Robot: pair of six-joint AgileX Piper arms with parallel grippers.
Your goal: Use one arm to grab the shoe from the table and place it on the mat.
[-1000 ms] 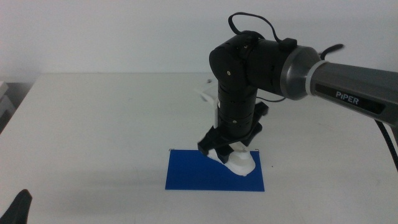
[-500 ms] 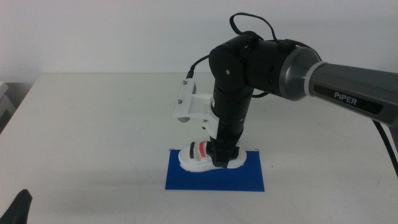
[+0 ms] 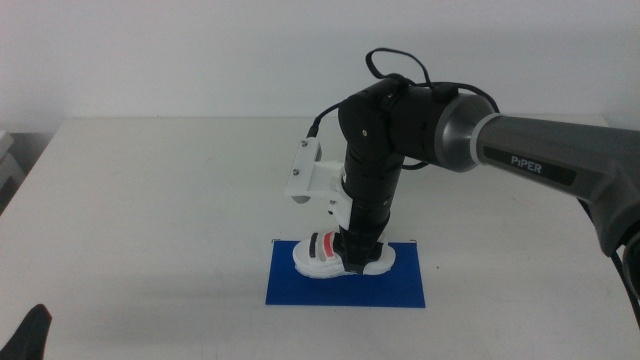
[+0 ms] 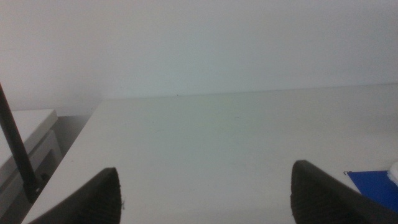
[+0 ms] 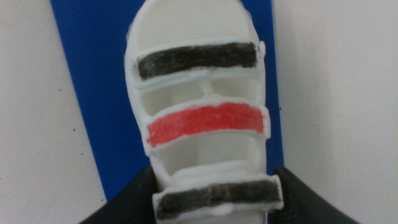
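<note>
White shoe [image 3: 335, 256] sits on the blue mat [image 3: 345, 285], lower centre, the right gripper [image 3: 358, 258] grasping its middle; left gripper [image 4: 205, 193], jaws released, waits lower left.

I read "PIPER" in white letters on grey forearm of arm [image 3: 530, 165], right side. No other legible text.
</note>
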